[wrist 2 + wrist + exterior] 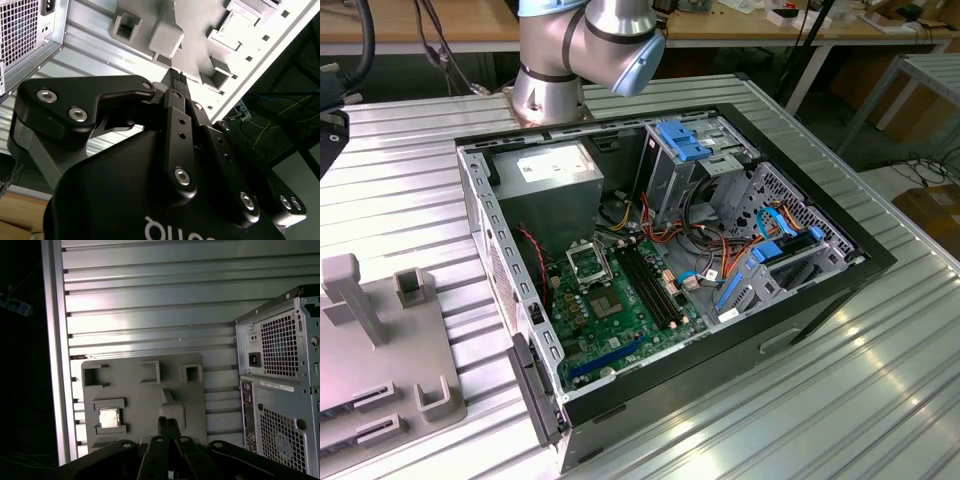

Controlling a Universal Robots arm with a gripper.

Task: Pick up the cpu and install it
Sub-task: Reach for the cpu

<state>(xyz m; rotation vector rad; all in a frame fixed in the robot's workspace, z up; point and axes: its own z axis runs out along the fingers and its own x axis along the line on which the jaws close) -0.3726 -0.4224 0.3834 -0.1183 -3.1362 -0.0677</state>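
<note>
The cpu is a small square chip with a silver-grey top, lying flat in a recessed holder on a grey fixture plate. My gripper hangs above that plate with its black fingers pressed together and nothing between them. The cpu lies a short way to one side of the fingertips, apart from them. In the second wrist view the gripper tapers to a shut tip over the plate's raised blocks. The black-framed socket sits on the green motherboard inside the open computer case.
The open computer case stands on a ribbed metal table, its rear panel close beside the fixture plate. Cables, drive cages and a power supply crowd the case. The arm's base stands behind it.
</note>
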